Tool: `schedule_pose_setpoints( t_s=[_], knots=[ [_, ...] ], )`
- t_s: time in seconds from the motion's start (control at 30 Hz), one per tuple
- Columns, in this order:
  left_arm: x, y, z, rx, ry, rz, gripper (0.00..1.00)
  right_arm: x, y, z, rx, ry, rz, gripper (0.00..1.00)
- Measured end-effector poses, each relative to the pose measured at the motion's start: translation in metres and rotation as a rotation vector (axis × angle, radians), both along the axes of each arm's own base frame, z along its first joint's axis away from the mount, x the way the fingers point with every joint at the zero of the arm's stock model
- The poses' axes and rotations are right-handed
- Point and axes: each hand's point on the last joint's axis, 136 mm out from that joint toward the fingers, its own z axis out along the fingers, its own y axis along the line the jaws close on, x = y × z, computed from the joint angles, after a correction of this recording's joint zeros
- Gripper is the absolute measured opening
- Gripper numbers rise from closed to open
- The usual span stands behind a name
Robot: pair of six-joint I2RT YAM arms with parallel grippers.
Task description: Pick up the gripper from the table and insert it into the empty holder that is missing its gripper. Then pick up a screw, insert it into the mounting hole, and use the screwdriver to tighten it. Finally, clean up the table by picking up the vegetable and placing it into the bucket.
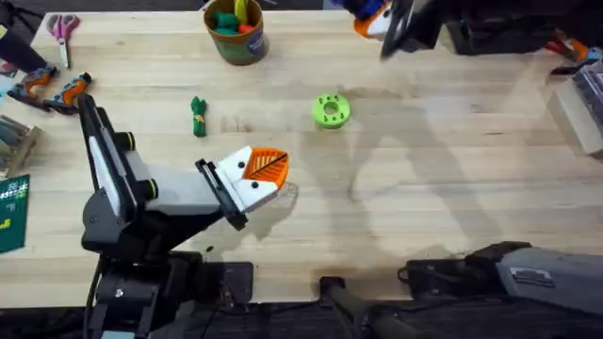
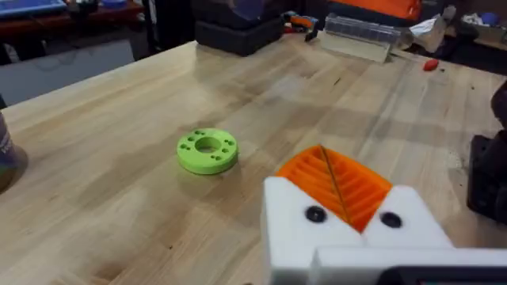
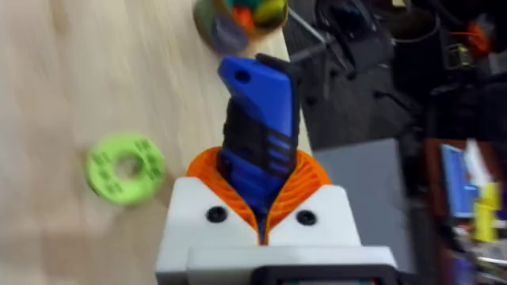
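Right gripper [image 3: 261, 210]: white blocks with orange ribbed pads, pinching the bright blue, thick pen-shaped screwdriver [image 3: 257, 134] between them; raised over the desk's far edge, right of the middle.
Screwdriver: blue body with a dark grip band, sticking out past the fingertips.
Left gripper [image 1: 264, 169]: white with orange ribbed pads pressed together, holding nothing; low over the desk [image 1: 452, 179] left of centre, nearer the near edge.
Vegetable [image 1: 198, 116]: small elongated dark-green toy, lying on the bare wood beyond the left gripper and to its left, apart from it.
Bucket [image 1: 237, 38]: small round olive-brown pot with coloured pieces inside, at the far edge beyond the vegetable.
Disc [image 1: 331, 110]: round lime-green plastic ring with holes, near the desk's middle, beyond the left gripper's tips.
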Motion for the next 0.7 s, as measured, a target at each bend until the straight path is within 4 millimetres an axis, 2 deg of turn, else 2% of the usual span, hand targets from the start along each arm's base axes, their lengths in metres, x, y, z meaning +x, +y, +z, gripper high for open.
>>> schedule_pose_setpoints(
  t_s=[0.1, 0.43, 0.57, 0.7],
  knots=[
    [0.000, 0.000, 0.000, 0.000, 0.000, 0.000, 0.005, 0.013, -0.010, -0.020, -0.109, -0.026, 0.013, 0.027],
    [0.000, 0.000, 0.000, 0.000, 0.000, 0.000, 0.005, 0.048, -0.051, -0.112, -0.417, 0.056, -0.010, 0.027],
    [0.000, 0.000, 0.000, 0.000, 0.000, 0.000, 0.005, 0.056, -0.067, -0.143, -0.488, 0.107, -0.030, 0.027],
    [0.000, 0.000, 0.000, 0.000, 0.000, 0.000, 0.005, 0.063, -0.080, -0.166, -0.520, 0.146, -0.051, 0.027]
  ],
)
